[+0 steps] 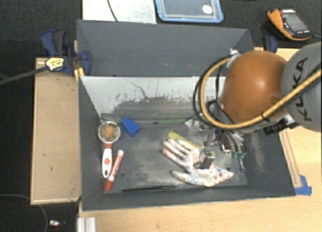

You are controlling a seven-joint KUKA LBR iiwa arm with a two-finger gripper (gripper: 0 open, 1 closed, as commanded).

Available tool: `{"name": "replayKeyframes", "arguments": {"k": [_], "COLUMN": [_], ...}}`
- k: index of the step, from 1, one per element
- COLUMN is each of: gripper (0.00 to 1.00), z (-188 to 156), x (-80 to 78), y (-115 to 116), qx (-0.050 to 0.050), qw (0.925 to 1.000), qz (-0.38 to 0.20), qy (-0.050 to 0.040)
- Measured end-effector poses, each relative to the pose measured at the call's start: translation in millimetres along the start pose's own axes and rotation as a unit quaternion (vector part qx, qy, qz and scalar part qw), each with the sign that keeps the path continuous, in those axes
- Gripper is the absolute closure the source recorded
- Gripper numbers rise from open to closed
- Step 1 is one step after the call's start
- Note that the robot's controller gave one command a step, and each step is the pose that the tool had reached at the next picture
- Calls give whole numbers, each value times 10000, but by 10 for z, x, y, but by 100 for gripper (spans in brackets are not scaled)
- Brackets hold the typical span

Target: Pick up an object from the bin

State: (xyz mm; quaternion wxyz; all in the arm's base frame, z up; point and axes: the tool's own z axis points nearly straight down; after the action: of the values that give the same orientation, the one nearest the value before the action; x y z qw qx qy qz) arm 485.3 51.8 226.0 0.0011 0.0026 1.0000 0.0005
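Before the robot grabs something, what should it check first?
1. Gripper above a thing: ok, it is over the spotted glove on the right side of the bin.
2. Glove off the floor: not ok, it looks to lie flat.
3. Room around the glove: not ok, a yellow-green thing lies right beside it.
4. Red marker and blue block out of the way: ok, both are far left.
5. Thin black stick apart from the glove: cannot tell.
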Motion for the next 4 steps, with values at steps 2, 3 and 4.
{"name": "replayKeyframes", "arguments": {"k": [2,3,4], "gripper": [0,0,0], "z": [-175,-117,58], "x": [-30,-118,-349], "y": [103,81,-51], "qx": [5,3,0], "qw": [9938,9818,9745], "qz": [-1111,-1899,-2242], "qy": [7,-95,-31]}}
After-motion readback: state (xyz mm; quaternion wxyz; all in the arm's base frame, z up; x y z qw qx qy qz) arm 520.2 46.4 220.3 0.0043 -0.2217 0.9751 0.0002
